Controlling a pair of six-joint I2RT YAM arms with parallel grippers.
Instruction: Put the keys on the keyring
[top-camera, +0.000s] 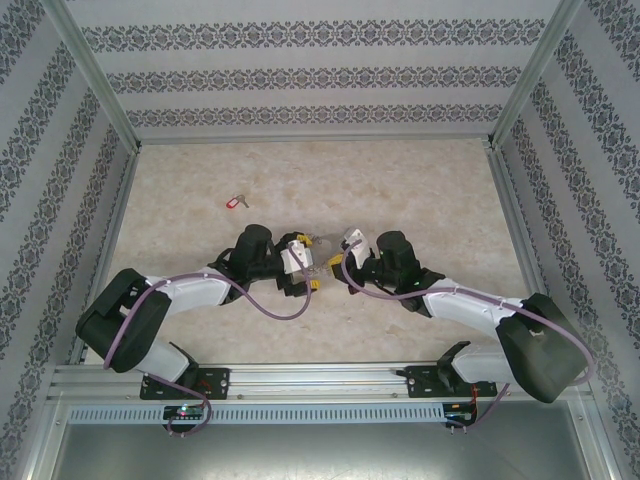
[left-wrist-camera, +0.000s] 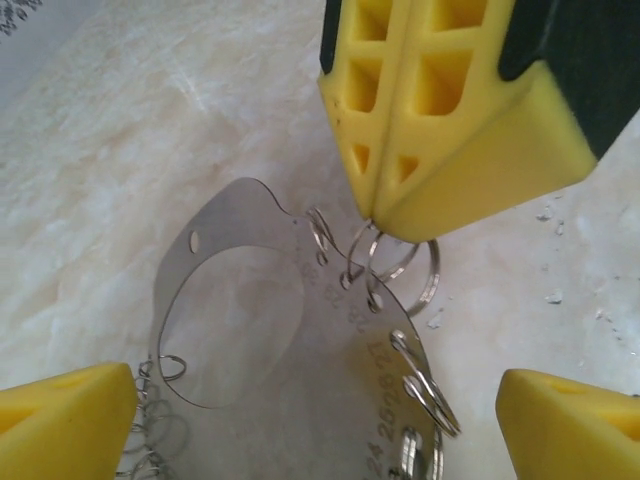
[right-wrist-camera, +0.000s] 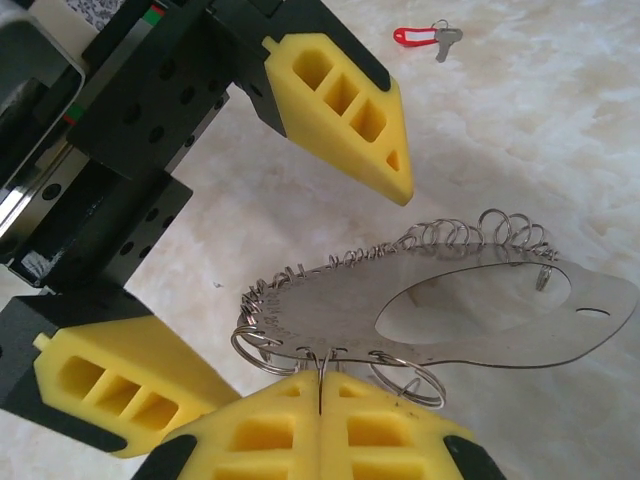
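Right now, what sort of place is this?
Probably a purpose-built robot test booth: patterned wall panels on aluminium posts, a marble-look tabletop, and a metal rail at its near edge.

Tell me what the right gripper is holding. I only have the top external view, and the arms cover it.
Observer: The right gripper is shut on the rim of the keyring, a flat silvery plate edged with small split rings.
Operator: Give me the left gripper's state.
Observer: The left gripper is open, its fingers flanking the keyring.
Operator: Check whether anything is threaded on.
Observer: Nothing that I can see. The rings hang bare.
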